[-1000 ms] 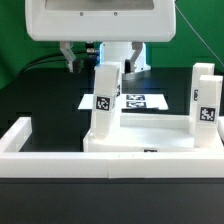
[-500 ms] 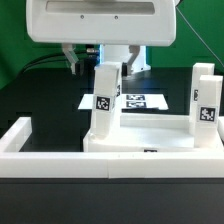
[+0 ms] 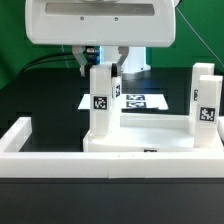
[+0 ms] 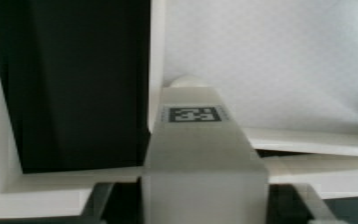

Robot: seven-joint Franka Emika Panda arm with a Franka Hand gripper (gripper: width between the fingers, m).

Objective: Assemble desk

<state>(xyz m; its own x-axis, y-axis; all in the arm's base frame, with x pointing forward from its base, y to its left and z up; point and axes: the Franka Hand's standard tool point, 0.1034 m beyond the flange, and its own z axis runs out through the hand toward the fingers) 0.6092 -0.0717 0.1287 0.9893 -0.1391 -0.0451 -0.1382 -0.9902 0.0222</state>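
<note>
The white tabletop slab [image 3: 150,141] lies flat at the front of the table. Two tagged white leg posts stand on it at the exterior view's right. My gripper [image 3: 101,66] is shut on the top of a third tagged leg post [image 3: 100,100] and holds it upright on the slab's corner at the exterior view's left. In the wrist view this leg post [image 4: 197,150] fills the gap between my fingers [image 4: 115,203], its tag facing the camera, with the slab [image 4: 282,60] below it.
The long low white border wall [image 3: 40,155] runs along the front and turns back at the exterior view's left. The marker board [image 3: 143,101] lies flat behind the slab. The robot's white base [image 3: 100,20] stands at the back.
The held leg post was leaning toward the exterior view's right; now it stands upright.
</note>
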